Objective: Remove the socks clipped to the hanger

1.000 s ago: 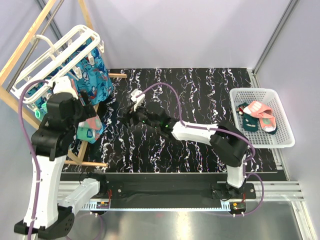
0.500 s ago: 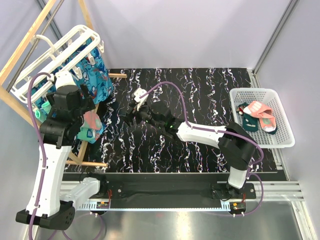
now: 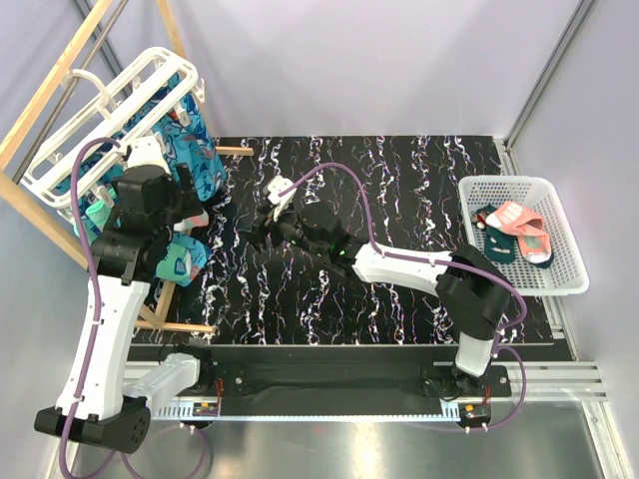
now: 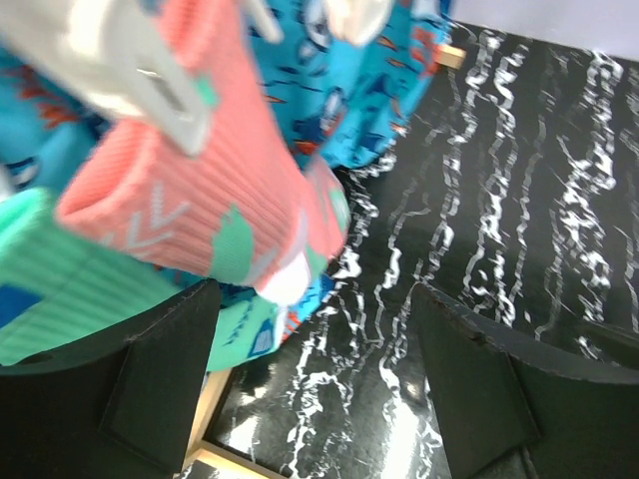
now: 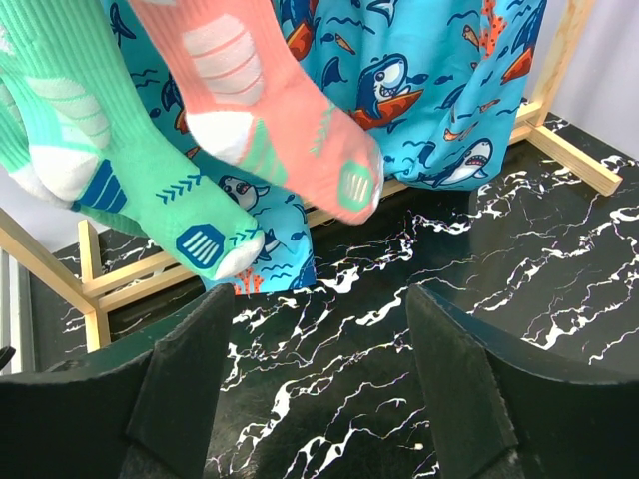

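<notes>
Socks (image 5: 130, 180) clipped on the hanger (image 3: 152, 62)
Left gripper (image 4: 312, 295), wide apart and empty, sits just beneath the hanger's coral sock (image 4: 190, 190); right gripper (image 5: 319, 299), likewise spread and empty, faces the hanger.

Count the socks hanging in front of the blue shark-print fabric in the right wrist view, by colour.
Coral-pink sock: 1
Mint-green socks: 2
Total: 3
The blue shark-print fabric behind them is not counted, because its separate pieces cannot be told apart.
</notes>
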Tool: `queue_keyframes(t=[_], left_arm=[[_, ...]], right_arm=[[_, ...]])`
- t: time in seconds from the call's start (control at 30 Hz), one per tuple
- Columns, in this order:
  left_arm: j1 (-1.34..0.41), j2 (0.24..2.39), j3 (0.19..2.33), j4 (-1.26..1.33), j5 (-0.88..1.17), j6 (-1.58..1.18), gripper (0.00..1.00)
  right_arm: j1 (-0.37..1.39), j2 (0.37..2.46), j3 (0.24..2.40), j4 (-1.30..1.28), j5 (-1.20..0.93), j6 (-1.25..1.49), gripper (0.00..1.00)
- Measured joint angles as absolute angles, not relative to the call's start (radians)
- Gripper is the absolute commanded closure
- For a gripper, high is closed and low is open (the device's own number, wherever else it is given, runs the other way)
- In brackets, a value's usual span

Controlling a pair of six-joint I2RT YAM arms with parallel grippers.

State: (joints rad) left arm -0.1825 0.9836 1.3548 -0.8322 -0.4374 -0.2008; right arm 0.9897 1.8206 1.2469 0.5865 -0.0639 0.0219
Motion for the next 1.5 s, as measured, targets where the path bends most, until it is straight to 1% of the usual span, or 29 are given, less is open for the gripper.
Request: queue_keyframes(t=[0.2, 0.33, 0.6, 0.67, 0.93, 1.07, 1.3, 1.37, 1.43, 1.5], left_arm=[[-0.183, 0.984, 1.354, -0.828, -0.352, -0.205, 0.18], [-0.183, 0.979, 1.346, -0.825, -0.352, -0.210, 0.19], [-0.183, 0.952, 1.326, -0.852, -0.405, -0.210, 0.18], [-0.183, 0.944, 1.330, -0.871, -0.408, -0.209, 0.16], [-0.183, 0.850, 1.332, -0.896, -0.490, -0.201, 0.16], [-0.183, 0.875, 1.331, -0.890, -0.526, -0.195, 0.16], [-0.183, 0.960, 1.326, -0.863, -0.549, -0.200, 0.16], [-0.181, 0.963, 1.315, -0.843, -0.554, -0.200, 0.16], [-0.181, 0.963, 1.307, -0.825, -0.551, -0.200, 0.20], [-0.181, 0.968, 1.306, -0.810, -0.548, -0.201, 0.22]], right_arm=[[0.990, 1.821, 1.254, 0.586, -0.064, 0.009, 0.27], [0.990, 1.840, 1.281, 0.580, -0.072, 0.002, 0.28], [0.990, 1.849, 1.290, 0.576, -0.074, 0.009, 0.28], [0.990, 1.849, 1.290, 0.575, -0.074, 0.012, 0.27], [0.990, 1.849, 1.289, 0.574, -0.074, 0.012, 0.26], [0.990, 1.849, 1.284, 0.575, -0.078, 0.012, 0.26], [0.990, 1.849, 1.271, 0.575, -0.072, 0.012, 0.24], [0.990, 1.849, 1.271, 0.575, -0.072, 0.012, 0.23], [0.990, 1.849, 1.270, 0.575, -0.072, 0.012, 0.24], [0.990, 1.849, 1.269, 0.575, -0.072, 0.005, 0.26]])
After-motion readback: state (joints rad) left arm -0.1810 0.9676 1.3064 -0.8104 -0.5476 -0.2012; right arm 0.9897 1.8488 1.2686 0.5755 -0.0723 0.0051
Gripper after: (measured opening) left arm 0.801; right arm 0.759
